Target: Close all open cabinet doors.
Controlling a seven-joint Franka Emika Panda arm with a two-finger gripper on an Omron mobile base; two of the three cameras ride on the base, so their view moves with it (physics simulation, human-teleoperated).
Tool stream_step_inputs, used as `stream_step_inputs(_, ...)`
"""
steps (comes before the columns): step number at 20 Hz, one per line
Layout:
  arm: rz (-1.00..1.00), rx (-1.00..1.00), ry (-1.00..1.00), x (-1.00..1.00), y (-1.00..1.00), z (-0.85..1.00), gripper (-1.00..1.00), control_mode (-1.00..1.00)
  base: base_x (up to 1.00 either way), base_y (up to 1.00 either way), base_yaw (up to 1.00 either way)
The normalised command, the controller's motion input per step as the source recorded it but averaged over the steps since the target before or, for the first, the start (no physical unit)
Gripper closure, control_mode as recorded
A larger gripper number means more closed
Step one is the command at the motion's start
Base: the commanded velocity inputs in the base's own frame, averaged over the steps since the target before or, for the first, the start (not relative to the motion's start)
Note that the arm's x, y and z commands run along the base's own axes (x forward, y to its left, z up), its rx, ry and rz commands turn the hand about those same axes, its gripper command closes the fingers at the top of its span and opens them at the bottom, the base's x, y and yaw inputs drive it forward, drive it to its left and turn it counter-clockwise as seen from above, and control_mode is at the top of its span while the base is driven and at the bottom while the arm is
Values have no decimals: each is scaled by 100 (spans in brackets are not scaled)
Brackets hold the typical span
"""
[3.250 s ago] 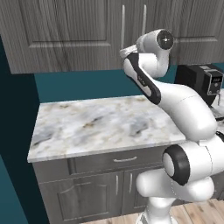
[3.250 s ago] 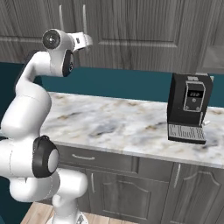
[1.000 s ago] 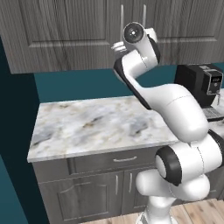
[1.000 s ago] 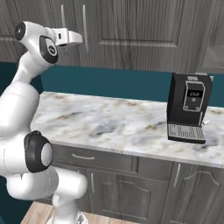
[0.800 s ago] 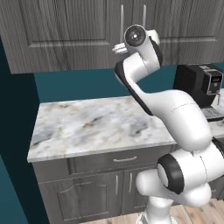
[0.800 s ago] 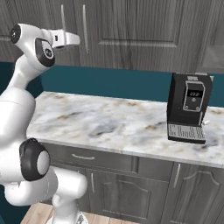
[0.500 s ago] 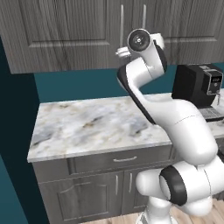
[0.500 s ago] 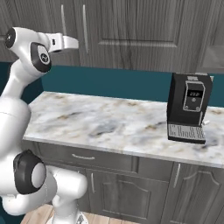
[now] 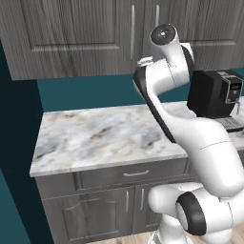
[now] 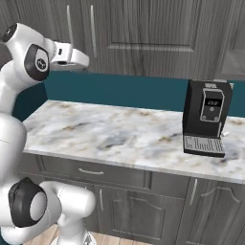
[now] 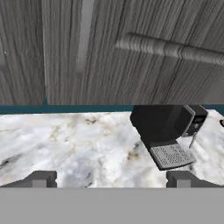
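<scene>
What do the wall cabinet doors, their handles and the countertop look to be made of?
Cabinet doors: dark grey wood or wood-look laminate, matte; vertical grain streaks and recessed frames show. Handles: slim pale bars with a soft sheen, probably brushed metal. Countertop: polished stone, likely marble, white-grey with tan veining; being rendered, it could equally be a printed surface.

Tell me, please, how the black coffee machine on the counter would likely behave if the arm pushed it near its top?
The coffee machine stands tall on a fairly narrow footprint, so a high push would probably tip it rather than slide it. Its boxy rigid body looks stiff and likely heavy for its size. The polished marble counter may let it slide if pushed low.
</scene>
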Motion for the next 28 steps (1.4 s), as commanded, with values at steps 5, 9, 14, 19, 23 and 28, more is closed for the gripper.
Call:
stream_step_inputs(5, -12, 17, 23, -78, -2, -10, -100, -100, 0, 0, 0)
stream_step_inputs(9, -3, 28, 15, -81, 0, -26, -100, -100, 0, 0, 0)
stream_step_inputs(14, 0, 42, 24, -29, -4, -46, -100, -100, 0, 0, 0)
stream_step_inputs(19, 4, 25, 19, -4, 0, -86, -100, -100, 0, 0, 0)
stream_step_inputs(23, 17, 0, 0, -36, 0, -89, -100, -100, 0, 0, 0)
stream_step_inputs(28, 39, -13, -1, -21, 0, -32, -100, -100, 0, 0, 0)
